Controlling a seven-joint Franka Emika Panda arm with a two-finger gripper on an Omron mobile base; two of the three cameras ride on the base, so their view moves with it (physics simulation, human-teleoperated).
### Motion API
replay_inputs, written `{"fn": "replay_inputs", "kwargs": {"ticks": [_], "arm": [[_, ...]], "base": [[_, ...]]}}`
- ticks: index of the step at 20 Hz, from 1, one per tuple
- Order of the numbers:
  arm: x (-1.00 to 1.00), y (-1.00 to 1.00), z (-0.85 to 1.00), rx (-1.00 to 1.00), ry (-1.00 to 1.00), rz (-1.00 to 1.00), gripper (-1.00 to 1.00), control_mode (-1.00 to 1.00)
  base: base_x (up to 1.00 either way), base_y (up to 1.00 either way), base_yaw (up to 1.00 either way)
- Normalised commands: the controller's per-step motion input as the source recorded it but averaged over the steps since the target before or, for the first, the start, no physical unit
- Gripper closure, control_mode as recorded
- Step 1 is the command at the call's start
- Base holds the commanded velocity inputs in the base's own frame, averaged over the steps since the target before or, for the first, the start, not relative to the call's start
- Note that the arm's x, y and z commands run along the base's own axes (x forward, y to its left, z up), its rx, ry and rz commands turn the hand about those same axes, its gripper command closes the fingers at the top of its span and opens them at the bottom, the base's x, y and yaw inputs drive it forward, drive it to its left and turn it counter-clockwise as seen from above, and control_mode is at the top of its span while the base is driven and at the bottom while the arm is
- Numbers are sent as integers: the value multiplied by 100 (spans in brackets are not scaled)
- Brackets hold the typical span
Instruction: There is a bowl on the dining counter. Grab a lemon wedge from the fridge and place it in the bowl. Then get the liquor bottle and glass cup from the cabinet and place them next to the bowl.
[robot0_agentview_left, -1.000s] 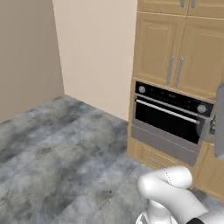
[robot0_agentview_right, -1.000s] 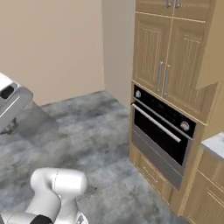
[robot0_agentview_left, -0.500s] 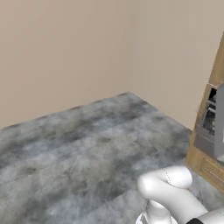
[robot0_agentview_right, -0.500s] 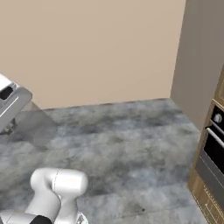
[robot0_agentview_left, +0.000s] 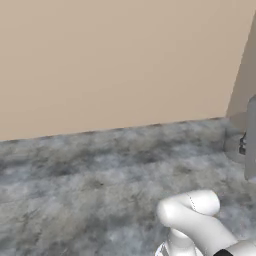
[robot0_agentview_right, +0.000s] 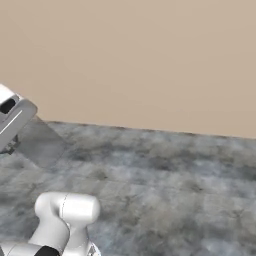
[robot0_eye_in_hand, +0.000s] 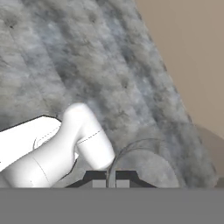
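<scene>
In the left base view, a plain beige wall (robot0_agentview_left: 115, 60) is seen across the far side, meeting a mottled grey stone-patterned floor (robot0_agentview_left: 90, 180) along a line that runs from left to right. At the far right edge, a strip of grey, upright object (robot0_agentview_left: 250, 140) is partly cut off by the frame and cannot be identified. The white arm (robot0_agentview_left: 195, 220) is seen rising from the near right.

In the right base view, the same beige wall (robot0_agentview_right: 140, 60) is seen beyond the grey floor (robot0_agentview_right: 160, 185). The white arm (robot0_agentview_right: 65, 215) is seen at the near left, and part of its white and grey hand (robot0_agentview_right: 12, 120) is seen at the left edge.

In the hand view, the two-finger gripper (robot0_eye_in_hand: 110, 178) is seen at the bottom, its dark finger tips (robot0_eye_in_hand: 97, 177) brought together with almost no gap, and the thin rim of a clear glass vessel is seen held between them. The grey floor (robot0_eye_in_hand: 65, 52) and a corner of the beige wall (robot0_eye_in_hand: 192, 48) are seen beyond. Neither the lemon wedge nor the bottle can be made out.
</scene>
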Motion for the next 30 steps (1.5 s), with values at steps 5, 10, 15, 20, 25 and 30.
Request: {"fn": "replay_inputs", "kwargs": {"ticks": [5,10,15,20,25,30], "arm": [[0,0,0,0,0,0,100,100],[0,0,0,0,0,0,100,100],[0,0,0,0,0,0,100,100],[0,0,0,0,0,0,100,100],[0,0,0,0,0,0,100,100],[0,0,0,0,0,0,100,100]], "base": [[69,54,57],[71,50,58],[71,47,59],[74,43,59],[78,38,60],[80,33,61]]}}
